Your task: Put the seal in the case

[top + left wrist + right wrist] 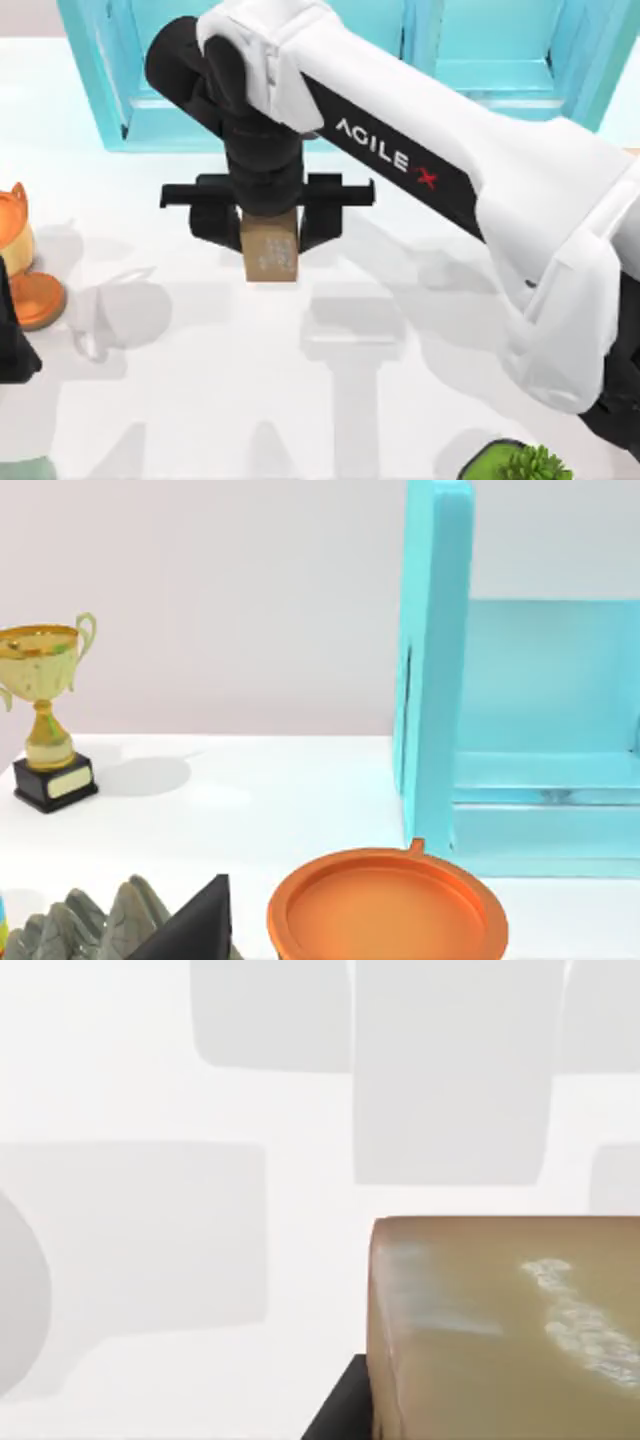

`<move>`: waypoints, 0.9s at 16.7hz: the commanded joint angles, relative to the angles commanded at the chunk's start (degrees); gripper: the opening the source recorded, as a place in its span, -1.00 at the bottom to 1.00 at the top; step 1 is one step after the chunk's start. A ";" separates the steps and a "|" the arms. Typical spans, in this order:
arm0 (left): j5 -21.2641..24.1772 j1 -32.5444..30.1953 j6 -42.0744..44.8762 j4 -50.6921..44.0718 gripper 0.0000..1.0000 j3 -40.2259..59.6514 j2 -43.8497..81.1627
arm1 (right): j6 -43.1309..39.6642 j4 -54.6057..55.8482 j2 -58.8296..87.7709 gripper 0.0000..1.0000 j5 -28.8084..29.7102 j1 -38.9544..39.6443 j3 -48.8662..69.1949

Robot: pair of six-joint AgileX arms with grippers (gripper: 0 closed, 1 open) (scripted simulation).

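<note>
Tan-brown seal (270, 256) with whitish flecks, between right end effector (268, 232) fingers.

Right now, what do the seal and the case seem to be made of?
The seal, held between the right gripper fingers, looks like polished stone or dense resin: tan, smooth, softly glossy, with cloudy whitish mottling. The case looks like painted wood or plastic: flat turquoise panels, even colour, slight sheen. Neither can be settled by look alone.
</note>
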 joint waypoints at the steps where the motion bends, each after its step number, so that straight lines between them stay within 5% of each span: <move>1: 0.00 0.00 0.00 0.00 1.00 0.00 0.00 | -0.02 -2.69 0.67 -1.00 -0.01 -0.06 3.67; 6: 0.00 0.00 0.00 0.00 1.00 0.00 0.00 | -0.24 -10.82 2.30 -1.00 -0.07 -0.36 13.04; 15: 0.00 0.00 0.00 0.00 1.00 0.00 0.00 | -6.13 -6.35 -3.24 -1.00 -1.10 -6.29 8.37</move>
